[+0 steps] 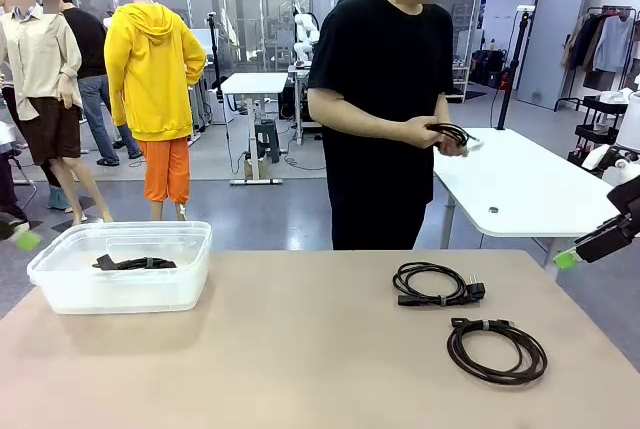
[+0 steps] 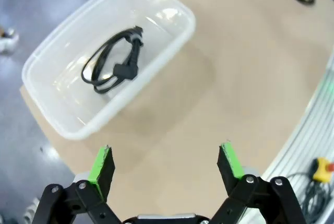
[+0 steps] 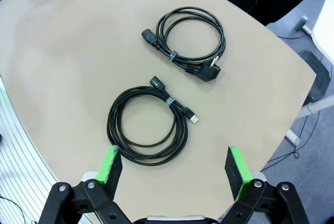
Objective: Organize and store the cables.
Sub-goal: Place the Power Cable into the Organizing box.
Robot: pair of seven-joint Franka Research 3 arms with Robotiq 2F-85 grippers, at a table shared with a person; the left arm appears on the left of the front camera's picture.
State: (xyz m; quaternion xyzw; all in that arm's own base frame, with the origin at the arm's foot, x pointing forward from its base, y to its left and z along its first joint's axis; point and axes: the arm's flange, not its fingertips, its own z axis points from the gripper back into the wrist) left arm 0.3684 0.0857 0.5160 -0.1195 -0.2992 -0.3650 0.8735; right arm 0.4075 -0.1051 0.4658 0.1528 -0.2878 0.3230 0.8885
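Tabletop (image 1: 300, 379), wide and tan, spreads before me. A person (image 1: 385, 99) in a black shirt stands at its far edge, with one coiled black cable (image 1: 452, 132) held in both hands (image 1: 425, 132). A clear plastic bin (image 1: 60, 289) sits on my left side of the table. My left gripper (image 2: 166, 153) hangs above the bare surface just beside it, fingers spread wide with nothing between them. My right gripper (image 3: 173, 156) hovers over the right side, its jaws likewise wide apart and bare. Below it two more cables lie flat, near each other but not touching. The tied coil with a USB end (image 3: 168, 101) is nearer me, and the tied coil with a mains plug (image 3: 172, 56) is farther toward the person. A fourth coil (image 2: 124, 70) lies on the bin's bottom.
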